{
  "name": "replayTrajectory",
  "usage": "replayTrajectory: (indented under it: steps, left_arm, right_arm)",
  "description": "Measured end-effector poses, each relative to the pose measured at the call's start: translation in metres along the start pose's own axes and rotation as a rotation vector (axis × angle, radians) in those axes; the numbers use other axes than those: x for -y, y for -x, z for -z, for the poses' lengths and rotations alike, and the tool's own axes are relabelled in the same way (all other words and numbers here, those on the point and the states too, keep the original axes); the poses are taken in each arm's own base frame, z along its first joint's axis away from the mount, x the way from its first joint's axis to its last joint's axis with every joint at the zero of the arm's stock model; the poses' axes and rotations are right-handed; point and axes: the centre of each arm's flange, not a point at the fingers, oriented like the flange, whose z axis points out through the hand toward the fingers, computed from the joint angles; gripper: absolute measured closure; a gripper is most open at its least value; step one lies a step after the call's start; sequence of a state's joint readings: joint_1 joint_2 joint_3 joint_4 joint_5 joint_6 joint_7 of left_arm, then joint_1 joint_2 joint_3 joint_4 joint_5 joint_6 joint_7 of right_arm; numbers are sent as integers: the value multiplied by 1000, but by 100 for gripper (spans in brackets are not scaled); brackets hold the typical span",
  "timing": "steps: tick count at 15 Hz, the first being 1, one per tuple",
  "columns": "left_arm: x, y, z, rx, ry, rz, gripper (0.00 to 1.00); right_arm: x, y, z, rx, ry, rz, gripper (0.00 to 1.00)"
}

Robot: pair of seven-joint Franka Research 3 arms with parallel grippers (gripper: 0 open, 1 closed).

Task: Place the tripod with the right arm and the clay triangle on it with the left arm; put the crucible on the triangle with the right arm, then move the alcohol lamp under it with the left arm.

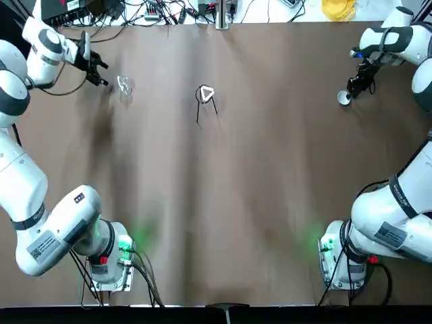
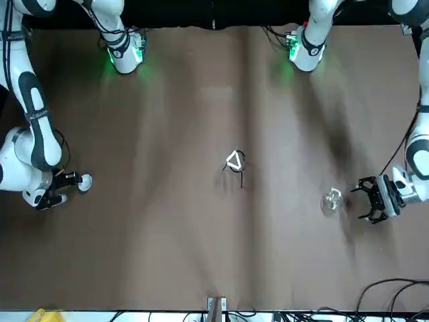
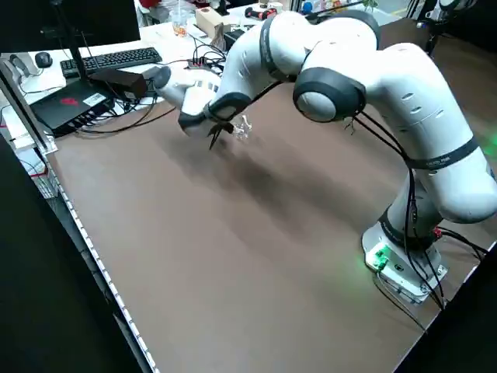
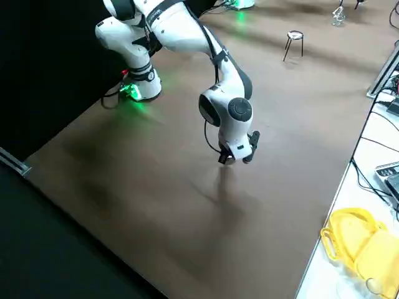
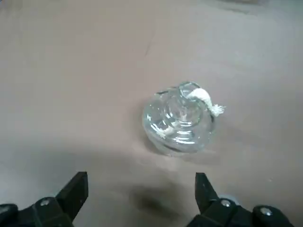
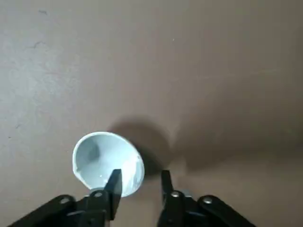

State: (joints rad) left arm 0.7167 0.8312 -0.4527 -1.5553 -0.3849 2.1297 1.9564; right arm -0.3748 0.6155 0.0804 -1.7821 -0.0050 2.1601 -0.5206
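Nearest the arm bases, by a slight margin: the crucible (image 6: pixel 109 161), well to the right of the tripod (image 4: pixel 295 37), its mouth and white inner wall facing the right wrist camera, a small lip on its rim. The right gripper (image 6: pixel 140 172) is at the crucible, fingers partly open and closing; one overlaps the rim in the wrist view, and contact cannot be told. Centre: the tripod, upright on the worktop (image 1: pixel 236 202), ring uppermost and legs splaying downward. The clay triangle (image 2: pixel 234 160) lies on its ring, offset toward the tripod's right side, one corner pointing toward the arm bases. Slightly farther: the alcohol lamp (image 5: pixel 180 120), well left of the tripod, clear-walled, a white wick bent sideways at its neck. The left gripper (image 5: pixel 142 175) is beside the lamp, farther left of the tripod, fingers spread wide and released.
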Motion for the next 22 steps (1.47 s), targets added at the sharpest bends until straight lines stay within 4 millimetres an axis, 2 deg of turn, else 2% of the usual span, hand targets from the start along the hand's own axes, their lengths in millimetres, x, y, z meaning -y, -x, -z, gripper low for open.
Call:
replayTrajectory:
  steps: [1, 5, 8, 10, 15, 17, 18, 22]
  left_arm:
    - [-2, 9, -7, -30, -3, 5, 0]
    - [-7, 29, -26, -79, 5, 33, 0]
    - [-10, 33, -36, -120, 18, -3, 0]
    - [-14, 34, -41, -184, 24, -40, 0]
    - [-21, 32, -69, -317, 34, -94, 0]
    - [-24, 29, -85, -353, 46, -94, 0]
    - [-26, 25, -98, -381, 53, -104, 0]
    - [-25, 12, -108, -440, 36, -121, 0]
  right_arm:
    - [0, -1, -2, -2, 1, 0, 63]
    - [-1, -2, -11, -5, 1, 0, 67]
    - [0, -3, -13, -3, -2, 2, 74]
    - [5, -6, -9, -2, -3, 11, 90]
    - [26, -17, -3, 2, 3, 53, 93]
    - [55, -30, 4, 19, -7, 101, 93]
    - [97, -46, 30, 34, -29, 162, 93]
    - [176, -57, 109, 25, -93, 199, 93]
